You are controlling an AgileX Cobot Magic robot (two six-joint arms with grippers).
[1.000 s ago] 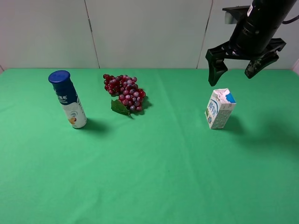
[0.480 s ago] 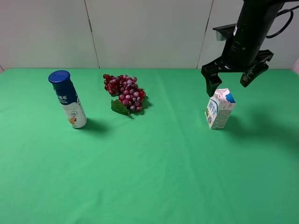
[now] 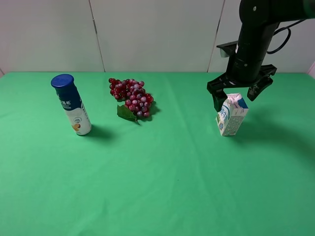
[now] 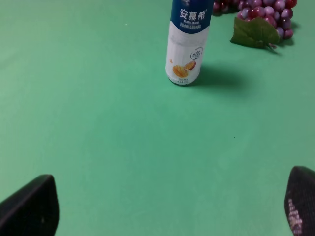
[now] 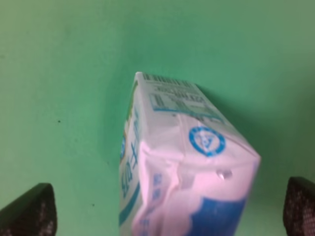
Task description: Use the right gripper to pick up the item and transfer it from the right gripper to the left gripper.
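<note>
While the right gripper point(image 3: 235, 100) hangs directly over the milk carton point(image 3: 231, 115) at centre-right of the high view, its jaws are spread wide, one to each side of the carton's folded top, and nothing is held. The carton stands upright on the green cloth point(image 3: 157, 187), well apart from the grapes point(image 3: 132, 97) at upper centre and the blue-capped bottle point(image 3: 71, 104) at the left. In the right wrist view the carton point(image 5: 182, 167) lies between the two black fingertips point(image 5: 29, 211), apart from both, with its barcode panel and creased top ridge towards the camera. The left gripper point(image 4: 165, 206) is likewise released and empty; its wrist view shows only the bottle point(image 4: 186, 44), some grapes and bare cloth ahead.

Handling, as judged: a small paperboard carton is probably light, though whether it is full cannot be told. Its walls are likely to give under a hard squeeze, and the coated print may be somewhat slick. The folded top looks crumpled and is the weakest part. A hold across two flat opposite side walls, just below the top fold, seems soundest, with moderate closing force. That would leave the lower body free for the left gripper at the hand-over.
</note>
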